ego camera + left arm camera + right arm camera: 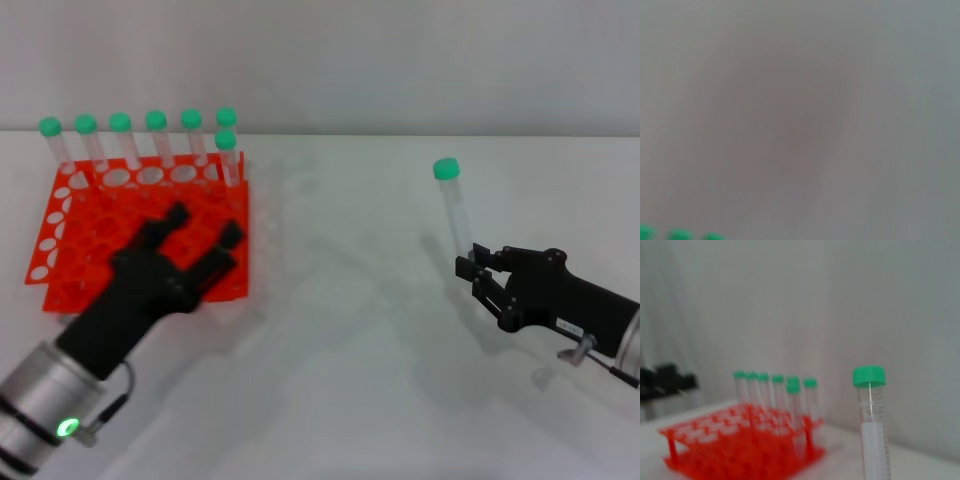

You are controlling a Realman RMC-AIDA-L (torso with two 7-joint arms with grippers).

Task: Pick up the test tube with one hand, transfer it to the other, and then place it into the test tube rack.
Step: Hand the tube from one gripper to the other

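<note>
My right gripper (478, 268) is shut on the lower end of a clear test tube (455, 210) with a green cap and holds it upright above the table at the right. The same tube (872, 425) fills the near part of the right wrist view. The red-orange test tube rack (140, 235) lies at the left, with several green-capped tubes (155, 140) standing in its far rows. My left gripper (205, 232) is open and empty, hovering over the near right part of the rack. The left wrist view shows only blurred grey and green caps (680, 234) at its edge.
The white table (340, 330) spreads between the rack and the right arm. A pale wall (400, 60) stands behind. The rack and its tubes (775, 395) show farther off in the right wrist view, with the left gripper (665, 380) beside them.
</note>
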